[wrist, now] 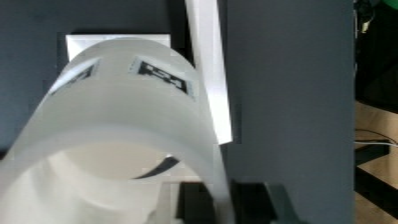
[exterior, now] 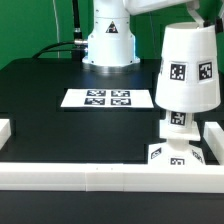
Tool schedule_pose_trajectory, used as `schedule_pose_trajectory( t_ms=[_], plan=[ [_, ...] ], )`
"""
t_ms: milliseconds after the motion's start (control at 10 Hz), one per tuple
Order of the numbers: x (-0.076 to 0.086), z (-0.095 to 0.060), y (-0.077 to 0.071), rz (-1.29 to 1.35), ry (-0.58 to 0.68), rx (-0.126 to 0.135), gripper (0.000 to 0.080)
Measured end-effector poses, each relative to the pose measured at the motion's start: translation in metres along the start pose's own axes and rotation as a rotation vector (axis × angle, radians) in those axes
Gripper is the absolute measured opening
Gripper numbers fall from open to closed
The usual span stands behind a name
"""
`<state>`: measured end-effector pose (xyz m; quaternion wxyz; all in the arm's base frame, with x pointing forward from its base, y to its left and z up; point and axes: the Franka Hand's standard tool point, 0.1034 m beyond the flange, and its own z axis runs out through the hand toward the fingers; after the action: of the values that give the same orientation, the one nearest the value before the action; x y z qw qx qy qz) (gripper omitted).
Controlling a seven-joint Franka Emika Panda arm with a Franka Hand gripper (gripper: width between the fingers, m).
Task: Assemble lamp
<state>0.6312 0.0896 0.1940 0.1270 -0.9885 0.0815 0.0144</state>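
The shade (exterior: 187,67) hangs in the air at the exterior view's right, wide end down, directly over the bulb (exterior: 177,123), which stands upright on the base (exterior: 166,153). Base and bulb sit on the bench (exterior: 60,125) near the front rail (exterior: 110,176), tucked toward the right-hand rail (exterior: 214,140). The shade's lower rim is just above the top of the bulb, perhaps already lapping over it; the pictures do not settle whether they touch.

The gripper itself is partly in sight in the exterior view, at the top right. In the wrist view the shade (wrist: 116,130) fills much of the picture's left half and dark finger tips (wrist: 222,200) show at its edge. The shade is off the bench and nothing else carries it, so I judge the gripper clenched on its wall, though the grip itself is not plainly seen.

The step in hand appears to be lowering the shade over the bulb. To do it well:
- Keep the shade's axis upright; it looks slightly tilted now, and a tilted rim would catch the bulb's shoulder.
- Centre it over the bulb before descending, since a sideways push could topple bulb and base.
- Go down slowly and straight, stopping at the first resistance.
- Release only once the shade rests evenly, then lift clear without dragging.

The marker board (exterior: 107,98) lies well away, near the middle of the bench.
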Motion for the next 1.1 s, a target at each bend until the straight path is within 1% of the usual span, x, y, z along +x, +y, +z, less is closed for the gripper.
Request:
schedule_pose_trajectory(
  t_ms=[100,400,800,900,1000,1100],
  plan=[
    [-0.002,0.005,0.002,0.003,-0.001,-0.003,0.0044],
    [-0.006,0.014,0.008,0.009,0.0,-0.008,0.0044],
    [-0.005,0.016,0.014,0.016,-0.003,-0.01,0.0044],
    [-0.005,0.016,0.014,0.016,-0.004,-0.01,0.0157],
    [-0.006,0.017,0.014,0.016,-0.004,-0.01,0.0157],
    [-0.006,0.016,0.014,0.016,-0.004,-0.01,0.0294]
  ],
)
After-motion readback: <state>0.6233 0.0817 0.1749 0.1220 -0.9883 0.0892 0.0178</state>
